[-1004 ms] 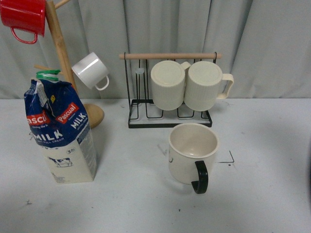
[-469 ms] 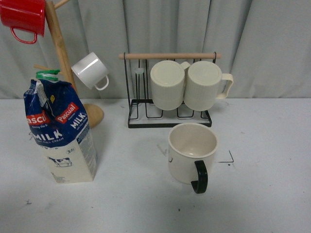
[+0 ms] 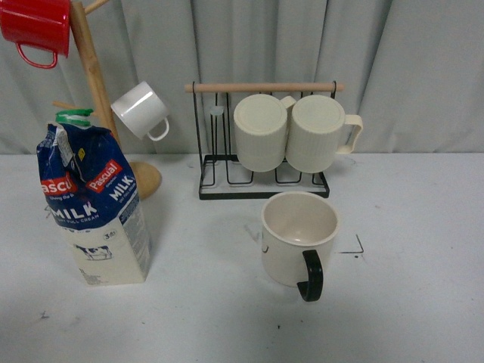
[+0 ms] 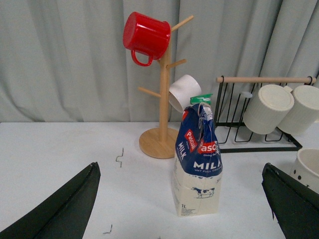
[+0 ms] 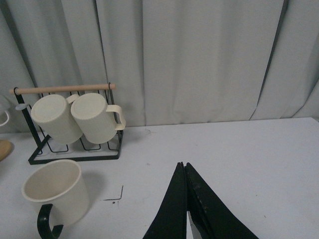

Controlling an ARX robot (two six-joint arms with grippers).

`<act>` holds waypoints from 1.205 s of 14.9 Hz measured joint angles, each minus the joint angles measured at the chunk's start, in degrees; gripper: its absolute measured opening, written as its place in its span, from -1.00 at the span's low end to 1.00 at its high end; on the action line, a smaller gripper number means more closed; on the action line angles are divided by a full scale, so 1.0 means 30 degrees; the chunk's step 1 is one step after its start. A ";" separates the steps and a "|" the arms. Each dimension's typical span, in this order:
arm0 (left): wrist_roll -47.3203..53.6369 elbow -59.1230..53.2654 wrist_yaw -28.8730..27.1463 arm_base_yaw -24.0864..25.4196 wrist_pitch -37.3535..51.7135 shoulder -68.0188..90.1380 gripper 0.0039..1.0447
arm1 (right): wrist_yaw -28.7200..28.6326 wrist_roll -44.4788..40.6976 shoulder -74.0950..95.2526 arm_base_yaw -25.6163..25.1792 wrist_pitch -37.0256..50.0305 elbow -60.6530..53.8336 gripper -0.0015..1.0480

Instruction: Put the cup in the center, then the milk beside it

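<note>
The cup (image 3: 299, 238), cream-white with a black handle turned toward me, stands upright on the white table right of middle, just in front of the wire rack. It also shows in the right wrist view as the cup (image 5: 55, 191). The milk (image 3: 94, 208) carton stands upright at the left, near the mug tree's base. In the left wrist view the milk (image 4: 198, 164) lies ahead of my open left gripper (image 4: 180, 168), framed between its wide-spread fingers and untouched. My right gripper (image 5: 182, 164) is shut on nothing, over bare table beside the cup. Neither arm shows in the front view.
A wooden mug tree (image 3: 92, 72) at the back left carries a red mug (image 3: 36, 29) and a small white mug (image 3: 141, 110). A black wire rack (image 3: 263, 185) holds two ribbed cream mugs (image 3: 261, 132). A grey curtain closes the back. Small black marks (image 3: 355, 246) sit by the cup.
</note>
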 joint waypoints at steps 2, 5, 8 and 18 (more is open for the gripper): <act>0.0000 0.0000 0.0000 0.0000 0.0000 0.0000 0.88 | 0.0000 -0.0007 -0.0393 0.0000 -0.0306 -0.0066 -0.96; 0.0000 0.0000 0.0000 0.0000 0.0000 0.0000 0.88 | 0.0000 0.0000 -0.0736 0.0000 0.0299 -0.0495 -0.96; 0.0000 0.0000 0.0000 0.0000 0.0000 0.0000 0.88 | 0.0000 -0.0007 -0.2251 0.0000 -0.1188 -0.0648 -0.96; 0.0000 0.0000 0.0000 0.0000 0.0007 0.0000 0.88 | 0.0000 -0.0015 -0.7628 0.0000 -0.7074 -0.0634 -0.96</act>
